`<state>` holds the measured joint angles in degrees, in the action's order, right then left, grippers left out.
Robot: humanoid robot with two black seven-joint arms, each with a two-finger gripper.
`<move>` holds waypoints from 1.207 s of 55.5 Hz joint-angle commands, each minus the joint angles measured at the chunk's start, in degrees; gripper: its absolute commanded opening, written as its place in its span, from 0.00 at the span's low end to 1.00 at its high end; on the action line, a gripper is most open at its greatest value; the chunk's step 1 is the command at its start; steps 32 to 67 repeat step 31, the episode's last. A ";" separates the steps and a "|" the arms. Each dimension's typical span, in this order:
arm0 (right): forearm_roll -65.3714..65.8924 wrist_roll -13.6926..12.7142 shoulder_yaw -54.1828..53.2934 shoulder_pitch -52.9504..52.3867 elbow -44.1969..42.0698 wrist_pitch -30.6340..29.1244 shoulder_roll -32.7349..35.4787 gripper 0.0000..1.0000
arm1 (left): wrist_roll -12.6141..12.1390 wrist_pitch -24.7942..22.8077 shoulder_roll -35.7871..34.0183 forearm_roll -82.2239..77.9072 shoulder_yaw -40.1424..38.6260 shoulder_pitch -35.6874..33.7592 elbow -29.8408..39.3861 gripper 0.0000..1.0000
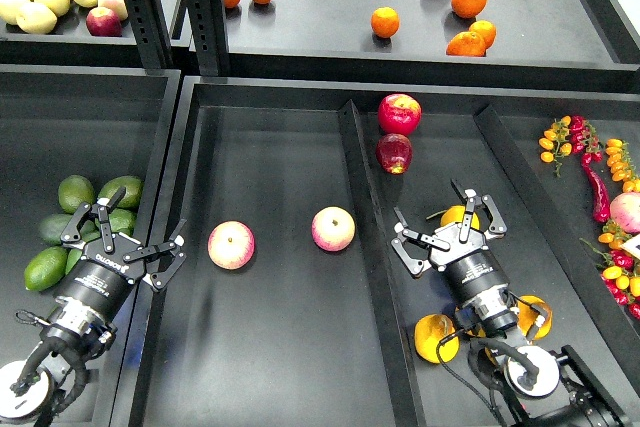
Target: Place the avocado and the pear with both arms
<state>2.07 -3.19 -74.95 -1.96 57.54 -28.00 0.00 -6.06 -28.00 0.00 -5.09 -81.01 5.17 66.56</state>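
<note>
Dark green, matte, teardrop-shaped avocado (118,220) lying in the left bin among lighter green avocados (75,192), directly under the spread fingers of the left end effector (135,229), which stands wide open and grips nothing. Golden-yellow glossy pear (459,216) resting in the right-hand compartment, partly hidden between the fingers of the right end effector (450,222), also open; contact with the fruit impossible to tell. Two more yellow-orange pears (436,338) lying nearer the bottom edge beside the right arm. In the middle tray, two pink-yellow round apples (231,245) sitting well apart. Beyond the divider, two red apples (399,113) one behind the other. On the far shelf, scattered round oranges (385,22); at top left, pale yellow-green apples (35,2). Along the right edge, small orange and red tomatoes (560,137) and a red chilli (598,192).
</note>
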 commanded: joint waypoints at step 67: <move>0.83 -0.06 -0.11 2.04 0.73 0.00 0.00 1.00 | -0.09 0.00 0.00 0.00 1.20 -0.07 -0.55 1.00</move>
